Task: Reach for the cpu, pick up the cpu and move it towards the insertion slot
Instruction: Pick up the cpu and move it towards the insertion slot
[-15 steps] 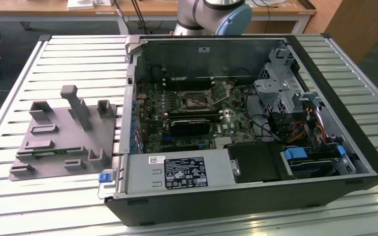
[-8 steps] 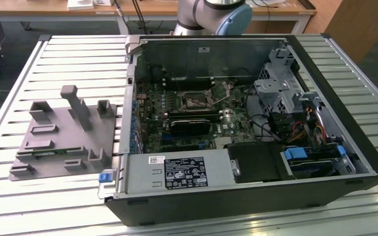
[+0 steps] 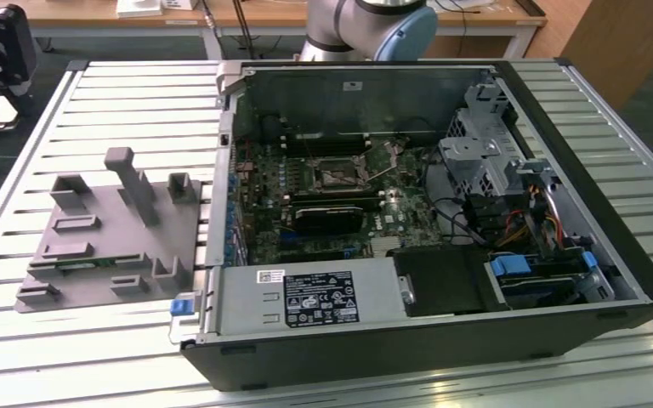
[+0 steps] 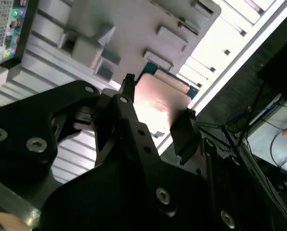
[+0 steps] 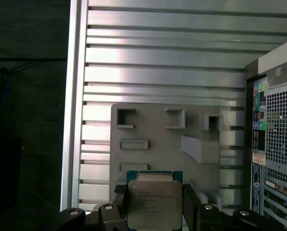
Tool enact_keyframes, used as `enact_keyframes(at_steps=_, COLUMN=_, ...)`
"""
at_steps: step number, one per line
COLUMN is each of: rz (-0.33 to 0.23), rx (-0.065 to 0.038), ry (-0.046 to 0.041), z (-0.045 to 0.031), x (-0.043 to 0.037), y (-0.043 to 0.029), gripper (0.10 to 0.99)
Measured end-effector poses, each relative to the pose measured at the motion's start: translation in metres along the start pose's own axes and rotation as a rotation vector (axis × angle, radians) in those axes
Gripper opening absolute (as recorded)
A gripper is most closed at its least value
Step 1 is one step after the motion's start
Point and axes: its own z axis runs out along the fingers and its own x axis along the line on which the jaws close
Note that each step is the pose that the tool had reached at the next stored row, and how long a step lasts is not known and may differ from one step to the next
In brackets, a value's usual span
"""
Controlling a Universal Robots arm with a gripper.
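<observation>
My gripper is shut on the cpu, a flat square chip with a silvery top and a green rim, clamped between two dark fingers. In the second wrist view the cpu shines between the same fingers. It hangs in the air above the grey plastic tray. The insertion slot, a small dark square socket in a metal frame, sits on the motherboard inside the open computer case.
The grey tray lies on the slatted metal table at the exterior view's left, with upright posts and a narrow green strip. The case's perforated back panel stands beside the tray. The arm's base rises behind the case.
</observation>
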Motion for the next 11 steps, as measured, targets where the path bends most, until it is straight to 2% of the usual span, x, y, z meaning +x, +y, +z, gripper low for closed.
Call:
enact_keyframes(at_steps=2, rz=0.0, rx=0.0, ry=-0.0001, z=0.0001, x=-0.0079, y=-0.0002, gripper=0.545)
enact_keyframes(at_steps=3, rz=0.0, rx=0.0, ry=0.0001, z=0.0, x=-0.0162, y=-0.0003, gripper=0.545)
enact_keyframes(at_steps=11, rz=0.0, rx=-0.003, ry=-0.0005, z=0.0001, x=-0.0511, y=-0.001, gripper=0.545)
